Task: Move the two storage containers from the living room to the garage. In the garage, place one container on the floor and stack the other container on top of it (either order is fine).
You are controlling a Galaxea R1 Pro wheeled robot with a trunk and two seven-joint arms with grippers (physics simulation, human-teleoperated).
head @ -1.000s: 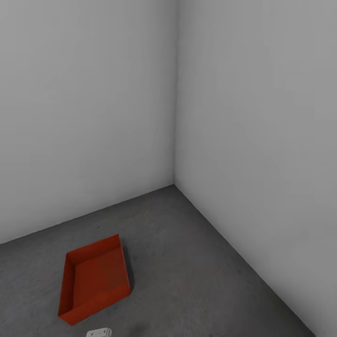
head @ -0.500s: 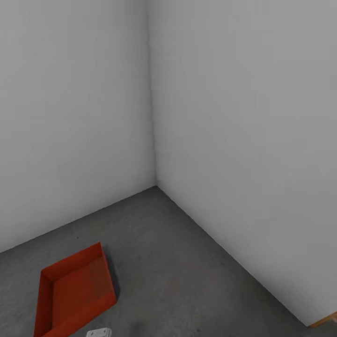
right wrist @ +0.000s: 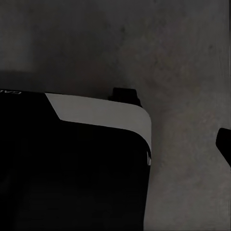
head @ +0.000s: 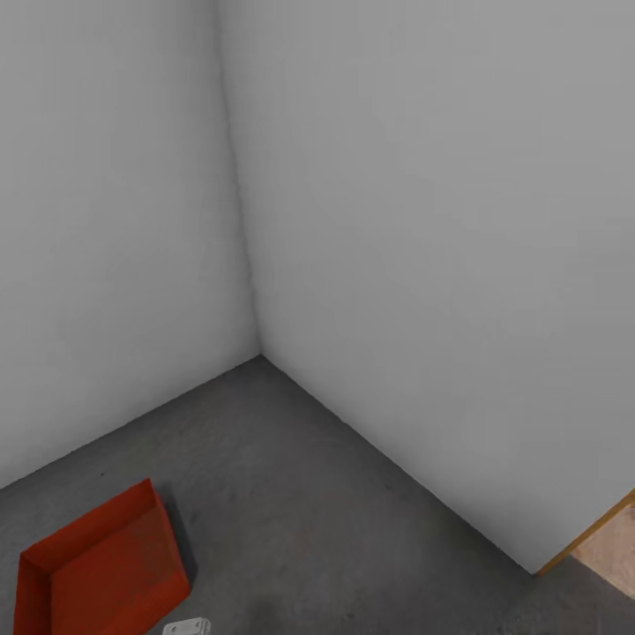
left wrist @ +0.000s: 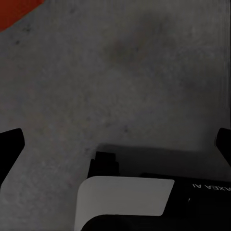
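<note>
Red-orange plastic sits at the near left of my head view: one storage container (head: 93, 573), open-topped and empty, resting flat on the dark grey concrete floor (head: 291, 494) of the garage. It lies turned at an angle to the walls, and its near left part runs past the frame edge. Just beside its near right corner, at the bottom edge of my view, a small white part of the robot (head: 187, 627) pokes in.

Two plain white walls (head: 423, 265) meet in a corner at the far middle, well apart from the container. At the near right, the right-hand wall ends at an orange-brown wooden frame (head: 589, 532), with a lighter surface beyond it.

From the left wrist, I see the left gripper (left wrist: 118, 144) hanging over bare concrete with its dark fingertips (left wrist: 10, 144) spread wide to either edge of the picture and nothing between them. A sliver of the red-orange container (left wrist: 17, 12) shows in one corner there, apart from the fingers.

From the right wrist, the robot's dark body with a white panel (right wrist: 101, 113) covers much of the picture above the same concrete. One fingertip of the right gripper (right wrist: 225, 144) shows at the edge, so I cannot tell how wide that hand stands.
</note>
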